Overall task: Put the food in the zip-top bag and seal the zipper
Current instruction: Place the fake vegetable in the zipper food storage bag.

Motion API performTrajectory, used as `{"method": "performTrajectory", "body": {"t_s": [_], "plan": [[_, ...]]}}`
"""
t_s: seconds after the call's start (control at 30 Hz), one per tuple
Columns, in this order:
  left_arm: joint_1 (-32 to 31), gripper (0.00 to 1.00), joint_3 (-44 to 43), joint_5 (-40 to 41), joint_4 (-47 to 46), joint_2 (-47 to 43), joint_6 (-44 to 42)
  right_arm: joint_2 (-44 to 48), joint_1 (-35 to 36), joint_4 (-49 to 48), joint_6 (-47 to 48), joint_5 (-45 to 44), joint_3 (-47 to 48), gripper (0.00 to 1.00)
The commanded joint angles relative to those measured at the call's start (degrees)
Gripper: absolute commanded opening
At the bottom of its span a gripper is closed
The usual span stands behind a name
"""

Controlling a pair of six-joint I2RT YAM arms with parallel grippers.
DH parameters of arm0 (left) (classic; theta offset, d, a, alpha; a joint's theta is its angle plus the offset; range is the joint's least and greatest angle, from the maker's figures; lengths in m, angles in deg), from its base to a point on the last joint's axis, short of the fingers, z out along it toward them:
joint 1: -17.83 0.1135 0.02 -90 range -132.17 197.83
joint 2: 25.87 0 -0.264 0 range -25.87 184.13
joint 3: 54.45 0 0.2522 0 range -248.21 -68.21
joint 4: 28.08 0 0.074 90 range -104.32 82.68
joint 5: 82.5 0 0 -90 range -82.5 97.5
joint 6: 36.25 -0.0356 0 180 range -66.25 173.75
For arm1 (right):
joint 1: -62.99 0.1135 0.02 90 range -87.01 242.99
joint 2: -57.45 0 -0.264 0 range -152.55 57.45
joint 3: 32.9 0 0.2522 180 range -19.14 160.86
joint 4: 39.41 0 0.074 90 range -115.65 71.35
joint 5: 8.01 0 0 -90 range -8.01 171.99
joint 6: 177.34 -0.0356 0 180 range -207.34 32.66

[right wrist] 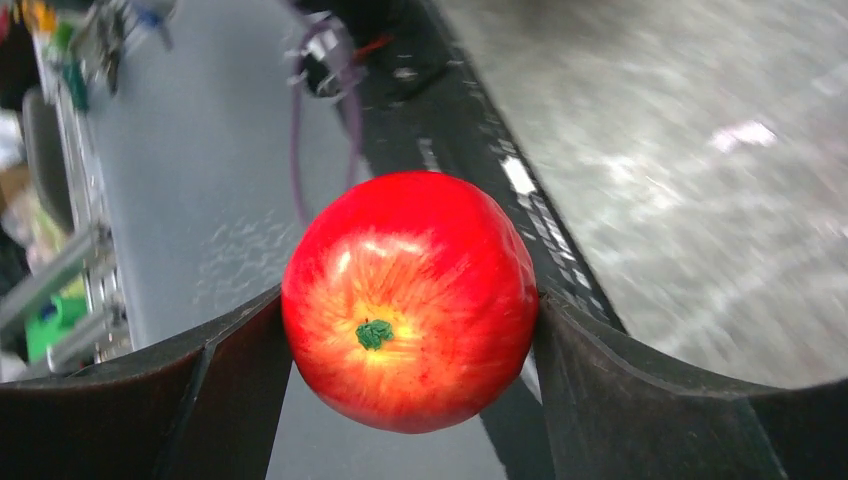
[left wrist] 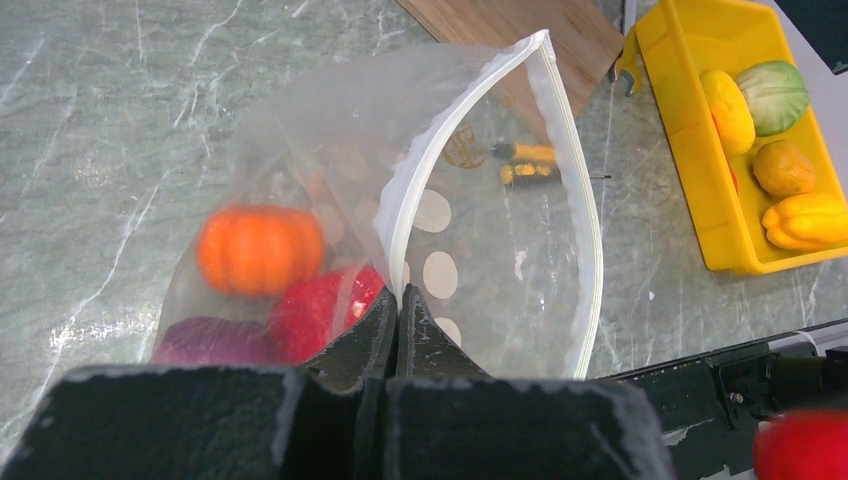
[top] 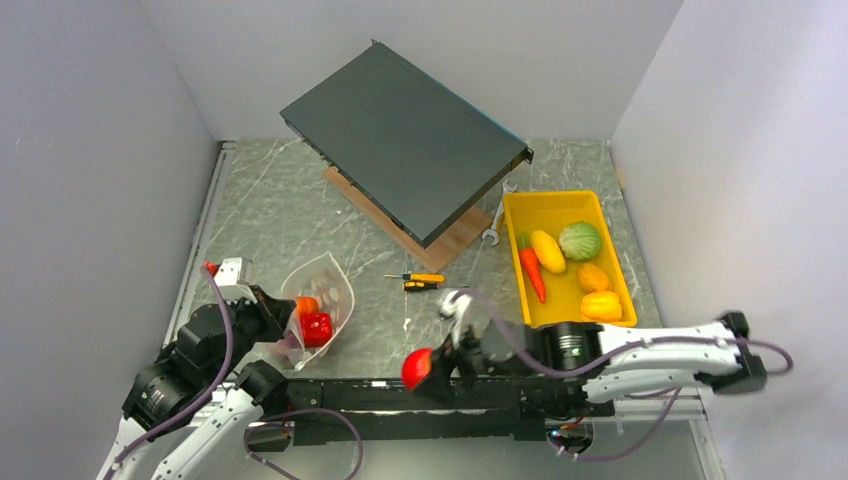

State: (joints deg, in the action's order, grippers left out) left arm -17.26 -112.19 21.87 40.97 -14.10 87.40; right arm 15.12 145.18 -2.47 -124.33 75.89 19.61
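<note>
The zip-top bag (top: pixel 322 300) (left wrist: pixel 480 230), clear with white dots, lies at the left with its mouth gaping toward the right. Its zipper (left wrist: pixel 570 150) curves along the mouth edge. Inside sit food pieces: an orange pumpkin (left wrist: pixel 258 248), a red pepper (left wrist: pixel 320 310) and a purple piece (left wrist: pixel 210 342). My left gripper (top: pixel 283 318) (left wrist: pixel 398 300) is shut on the bag's near mouth edge. My right gripper (top: pixel 432 368) (right wrist: pixel 412 310) is shut on a red apple (top: pixel 417 368) (right wrist: pixel 410 298), held above the black rail at the table's near edge. The apple hangs well to the right of the bag's mouth.
A yellow tray (top: pixel 610 228) at the right holds a carrot (top: pixel 531 270), a cabbage (top: pixel 579 241) and several yellow and orange pieces. A yellow-handled screwdriver (top: pixel 422 281) lies mid-table. A dark slab (top: pixel 405 140) on a wooden board, with a wrench (top: pixel 497 222) beside it, fills the back.
</note>
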Motion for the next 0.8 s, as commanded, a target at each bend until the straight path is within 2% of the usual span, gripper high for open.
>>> {"method": "performTrajectory", "body": {"t_s": [0.0, 0.13, 0.2, 0.27, 0.4, 0.57, 0.67, 0.77], "plan": [[-0.1, 0.00, -0.1, 0.3, -2.0, 0.6, -0.1, -15.5, 13.1, -10.6, 10.5, -12.1, 13.9, 0.00], [-0.2, 0.00, -0.2, 0.3, -1.8, 1.3, -0.1, -32.2, 14.0, -9.5, 16.6, -13.7, 28.2, 0.00], [-0.1, 0.00, -0.3, 0.3, -1.7, 1.6, -0.1, -38.5, 14.0, -7.2, 18.7, -19.8, 34.7, 0.00], [-0.2, 0.00, -0.3, 0.4, -1.7, 1.6, 0.1, -44.7, 13.8, -3.8, 20.2, -25.7, 41.4, 0.07], [-0.2, 0.00, -0.2, 0.5, -1.7, 0.7, 0.1, -54.2, 13.2, 1.1, 24.4, -35.0, 52.5, 0.15], [-0.2, 0.00, -0.2, 0.7, -1.7, -0.6, 0.2, -57.7, 9.4, 2.0, 24.1, -35.4, 56.3, 0.22], [-0.2, 0.00, -0.2, 0.9, -1.7, -0.9, 0.3, -56.5, 5.8, -0.7, 23.0, -30.7, 54.4, 0.26], [-0.2, 0.00, -0.2, 0.9, -1.6, -0.9, 0.3, -55.8, 2.2, -3.2, 21.9, -25.4, 53.2, 0.34]]}}
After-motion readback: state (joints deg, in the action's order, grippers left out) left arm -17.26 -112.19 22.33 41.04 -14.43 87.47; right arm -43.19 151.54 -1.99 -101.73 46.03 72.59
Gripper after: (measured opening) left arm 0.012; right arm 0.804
